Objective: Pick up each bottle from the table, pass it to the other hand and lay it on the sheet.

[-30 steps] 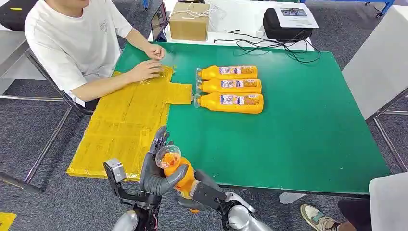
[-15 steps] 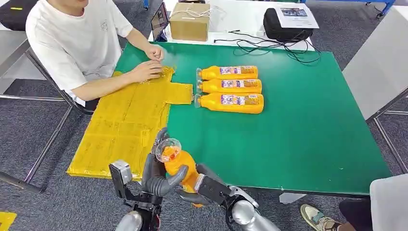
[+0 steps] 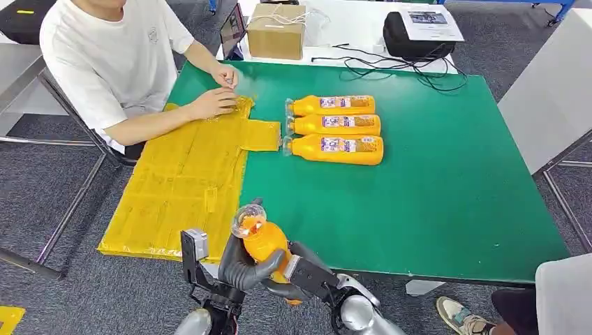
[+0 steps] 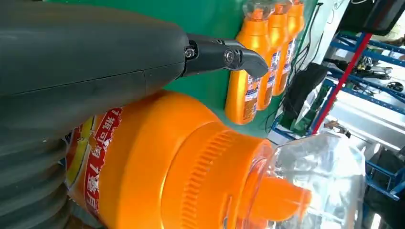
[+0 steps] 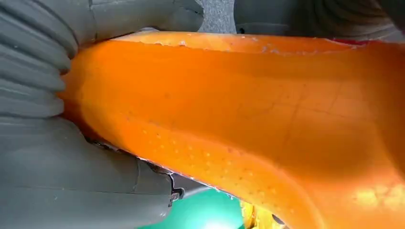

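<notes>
An orange bottle (image 3: 262,241) with a clear cap stands upright in the air at the table's front edge, held by my right hand. My left hand (image 3: 241,266) is open against its upper body from the left, thumb across the front; up close the bottle (image 4: 167,162) lies against that hand (image 4: 71,62). My right hand (image 3: 301,276) grips the lower part, where the bottle (image 5: 239,119) presses into my right hand (image 5: 57,167). The yellow sheet (image 3: 181,181) covers the table's left side. Three more orange bottles (image 3: 335,125) lie side by side mid-table.
A person sits at the far left with both hands (image 3: 218,98) on the sheet's far end. A cardboard box (image 3: 275,31), a black case (image 3: 417,29) and cables (image 3: 391,64) lie beyond the green table (image 3: 433,209). Someone's shoe (image 3: 457,315) is at the lower right.
Both hands and the bottle have shifted a little to the right and nearer the table's edge. My left hand's fingers are still open against the bottle.
</notes>
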